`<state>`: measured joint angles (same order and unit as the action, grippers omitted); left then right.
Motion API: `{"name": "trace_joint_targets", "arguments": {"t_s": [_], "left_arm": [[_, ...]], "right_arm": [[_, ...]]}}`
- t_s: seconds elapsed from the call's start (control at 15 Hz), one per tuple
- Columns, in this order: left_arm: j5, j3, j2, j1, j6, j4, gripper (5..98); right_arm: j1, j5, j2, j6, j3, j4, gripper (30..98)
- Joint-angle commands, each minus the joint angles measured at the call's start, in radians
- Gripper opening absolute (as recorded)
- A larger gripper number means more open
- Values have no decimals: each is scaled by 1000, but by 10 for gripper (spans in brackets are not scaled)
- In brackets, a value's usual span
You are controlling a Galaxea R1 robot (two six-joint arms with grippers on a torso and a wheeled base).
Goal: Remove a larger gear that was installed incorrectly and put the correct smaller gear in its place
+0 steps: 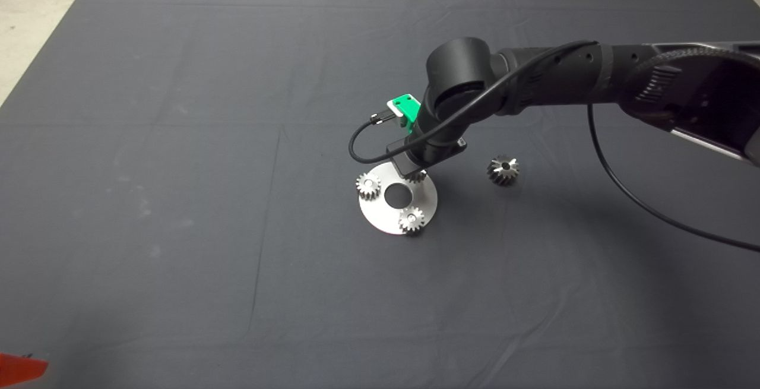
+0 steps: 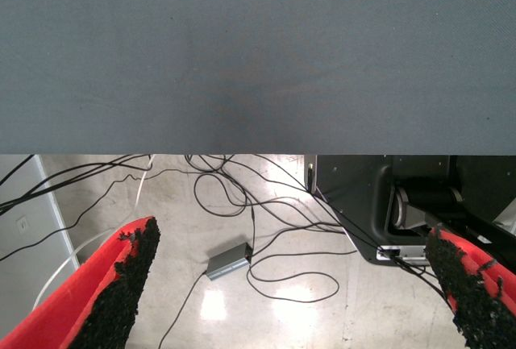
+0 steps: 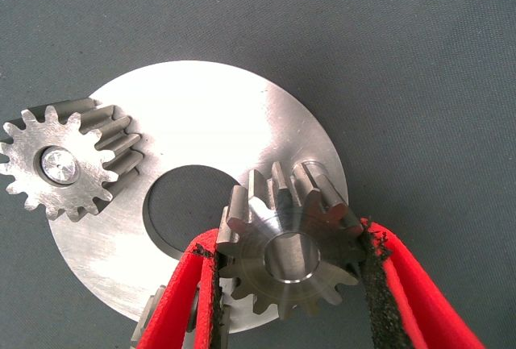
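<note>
With its fingers clenched on the smaller gear [image 3: 292,256], the right gripper [image 3: 292,284] holds it over the round plate [image 3: 242,115]. Seating it needs its bore lined up. Nearby on the mat lies the larger gear [image 1: 503,170]. Parked low, the left gripper [image 2: 294,284] gapes.

Between the right claw's [image 3: 290,284] rough black pads [image 3: 375,276], the smaller gear [image 3: 290,244] is brushed metal; the plate [image 3: 201,139] beneath is satin steel.
</note>
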<state>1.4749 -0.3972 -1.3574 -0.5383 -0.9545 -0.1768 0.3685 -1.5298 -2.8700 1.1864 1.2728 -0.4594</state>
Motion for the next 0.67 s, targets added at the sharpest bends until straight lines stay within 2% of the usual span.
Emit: {"name": "trace_joint_targets", "arguments": {"t_s": [0.0,0.6], "left_arm": [[12,2,2,0,0,-10,843],[12,3,3,0,0,-10,843]], "right_arm": [[29,-87,5,7,-4,-23,349],[29,-87,17,4,-3,-23,349]]}}
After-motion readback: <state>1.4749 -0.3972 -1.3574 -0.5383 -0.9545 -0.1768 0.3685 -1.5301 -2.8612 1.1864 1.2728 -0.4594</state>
